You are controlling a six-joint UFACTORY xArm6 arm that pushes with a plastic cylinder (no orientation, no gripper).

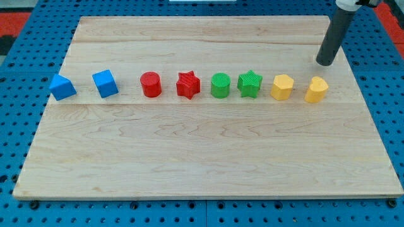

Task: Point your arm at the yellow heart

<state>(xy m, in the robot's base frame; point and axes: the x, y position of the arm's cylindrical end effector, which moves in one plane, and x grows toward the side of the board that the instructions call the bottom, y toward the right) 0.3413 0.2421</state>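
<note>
Yellow heart (316, 90) sits rightmost in the worktop (202, 157) row, my tip (326, 63) just beyond it, apart; no hand fitted.

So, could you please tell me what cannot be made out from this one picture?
- My tip: the camera view does not settle whether it touches the wooden board.
- The arm above the rod: cut off by the view's top edge.
- The far sides of the yellow heart and the yellow block beside it: hidden by the blocks themselves.
</note>
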